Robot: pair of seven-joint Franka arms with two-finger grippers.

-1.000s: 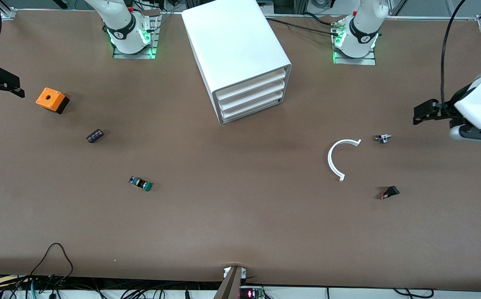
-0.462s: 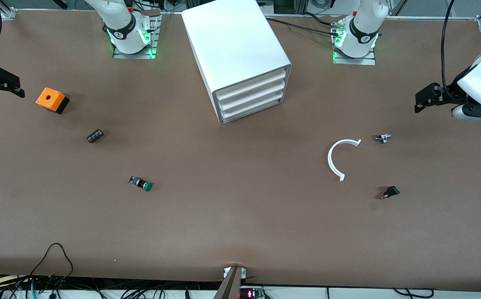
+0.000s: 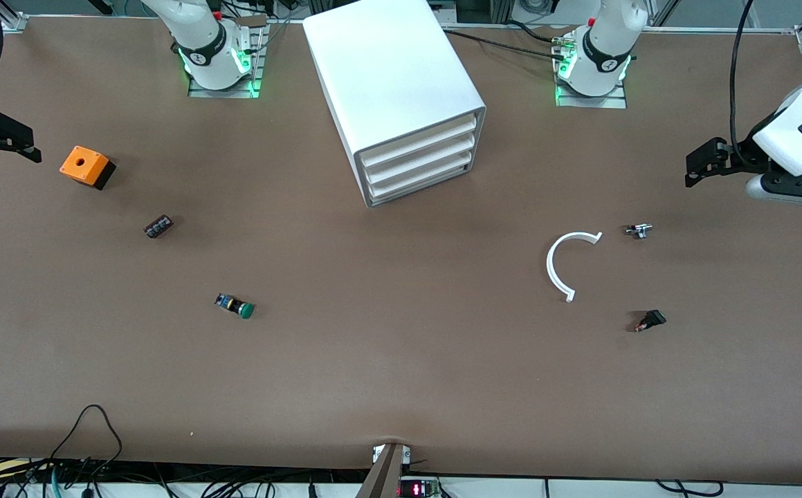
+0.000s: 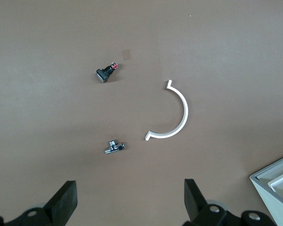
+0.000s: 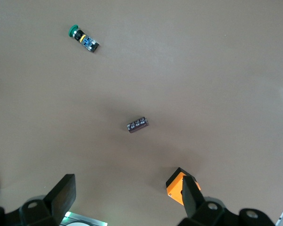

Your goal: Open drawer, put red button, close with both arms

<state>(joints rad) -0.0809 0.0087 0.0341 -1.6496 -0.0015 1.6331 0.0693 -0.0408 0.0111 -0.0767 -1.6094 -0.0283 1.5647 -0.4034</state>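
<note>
The white cabinet (image 3: 387, 69) stands mid-table near the arms' bases, and its four tray drawers (image 3: 418, 158) are all shut. Its corner also shows in the left wrist view (image 4: 276, 181). The red button is out of view. My left gripper (image 3: 693, 168) hangs open and empty in the air at the left arm's end of the table; its wrist view shows the fingers wide apart (image 4: 129, 202) over the table. My right gripper (image 3: 30, 144) waits open and empty at the right arm's end, beside the orange box (image 5: 181, 188).
Toward the right arm's end lie an orange box with a hole (image 3: 84, 166), a small dark block (image 3: 158, 226) and a green-capped switch (image 3: 236, 306). Toward the left arm's end lie a white curved strip (image 3: 558, 266), a small metal part (image 3: 639, 230) and a black part with a red end (image 3: 650, 321).
My left gripper has shifted toward the bases' side of the table, still open. The right arm and everything on the table stayed put.
</note>
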